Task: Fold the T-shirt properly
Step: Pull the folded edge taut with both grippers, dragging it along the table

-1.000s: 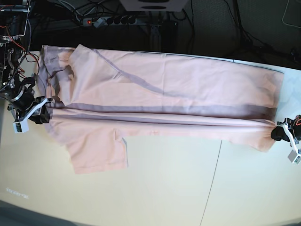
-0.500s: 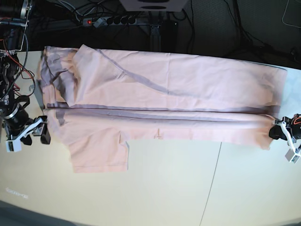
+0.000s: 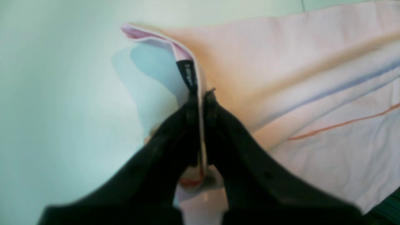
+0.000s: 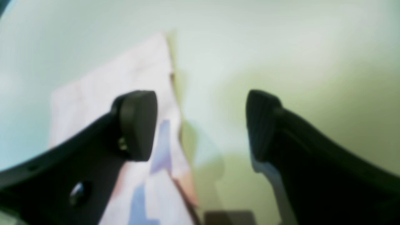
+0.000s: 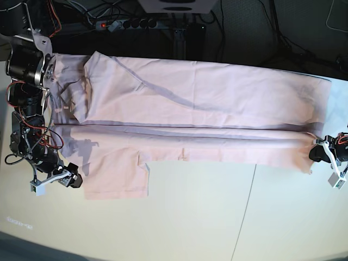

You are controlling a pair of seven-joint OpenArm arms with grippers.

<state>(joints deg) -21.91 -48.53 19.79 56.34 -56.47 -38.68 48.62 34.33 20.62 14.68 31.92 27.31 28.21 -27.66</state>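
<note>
A large pale pink T-shirt (image 5: pixel 206 117) lies stretched lengthwise across the far half of the pale bench (image 5: pixel 217 217), running nearly from one end edge to the other, its long sides folded inward so that creases run along its length and one short sleeve (image 5: pixel 117 174) juts toward the bench's near edge. At one end of the bench, the left gripper (image 5: pixel 317 153) is clamped tight on the garment's hem corner; the left wrist view shows its black jaws pressed together with a thin fold of pink cloth (image 3: pixel 200 131) between them and a small dark label (image 3: pixel 187 73) standing just above the fingertips, the cloth lifted slightly off the surface there. At the opposite end, the right gripper (image 5: pixel 54 182) sits beside the sleeve, close to the cloth's edge, with its jaws spread wide and nothing between them; its wrist view shows one finger (image 4: pixel 137 125) over the pink fabric (image 4: pixel 125 93) and the other over bare bench. Cables and a power strip (image 5: pixel 128 24) lie in the dark area beyond the bench's far edge.
</note>
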